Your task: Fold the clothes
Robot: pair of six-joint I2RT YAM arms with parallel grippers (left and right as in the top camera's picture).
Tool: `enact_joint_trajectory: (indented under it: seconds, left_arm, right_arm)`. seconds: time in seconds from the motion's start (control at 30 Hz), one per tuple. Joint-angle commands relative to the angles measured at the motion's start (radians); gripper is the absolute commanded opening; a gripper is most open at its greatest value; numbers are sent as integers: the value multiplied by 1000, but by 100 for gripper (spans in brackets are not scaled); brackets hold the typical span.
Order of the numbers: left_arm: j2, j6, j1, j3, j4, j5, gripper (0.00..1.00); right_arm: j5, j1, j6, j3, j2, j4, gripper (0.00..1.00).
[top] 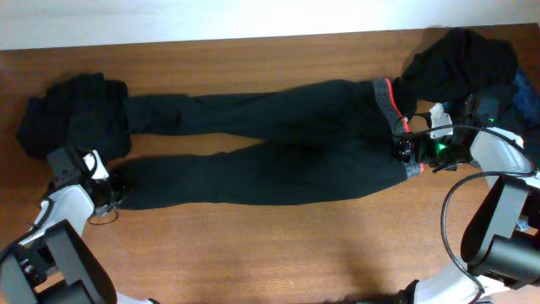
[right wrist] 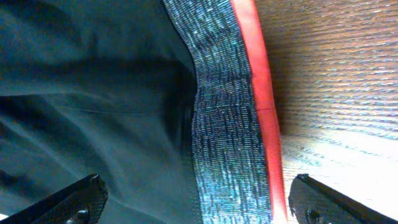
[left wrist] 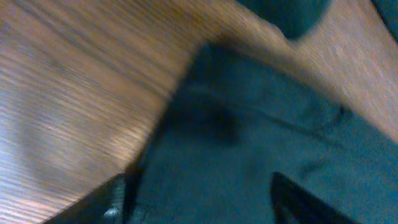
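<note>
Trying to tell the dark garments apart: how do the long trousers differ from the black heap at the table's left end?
The trousers lie spread flat along the table; the black heap is bunched up compactly. The trousers show a grey waistband with a red-orange edge; the heap looks plain black. Both are soft, dark cloth.

Colours and patterns recorded on garments and table.

The trousers (top: 270, 143) are recorded as plain black. Their waistband (right wrist: 227, 124) is noted as grey with a fine woven fleck, edged by a bright red-orange lining (right wrist: 258, 74). The left pile (top: 76, 114) and right pile (top: 460, 55) are seen as black and unpatterned. Some blue denim (top: 530, 93) is noted at the right edge. The table (top: 253, 245) is brown with straight wood grain.
</note>
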Motion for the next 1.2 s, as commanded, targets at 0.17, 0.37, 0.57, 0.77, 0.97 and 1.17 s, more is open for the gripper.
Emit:
enact_joint_trajectory:
  seconds: [0.17,0.37,0.57,0.77,0.97,1.17]
  left_arm:
    - [50,-11,-2,-32,-177,96,60]
    - [50,-11,-2,-32,-180,87,27]
    - [50,-11,-2,-32,-179,87,27]
    - [50,-11,-2,-32,-176,83,23]
    - [50,-11,-2,-32,-175,83,12]
    - [50,-11,-2,-32,-175,82,5]
  right_arm:
    - [-13,6,-10,-4,-16,3,94]
    - [-13,6,-10,-4,8,3,51]
    - [55,-9,-7,-4,21,30,72]
    - [58,-34,12,-11,26,37,74]
    - [57,-34,13,-46,34,49,74]
    - [35,-34,19,-90,34,61,69]
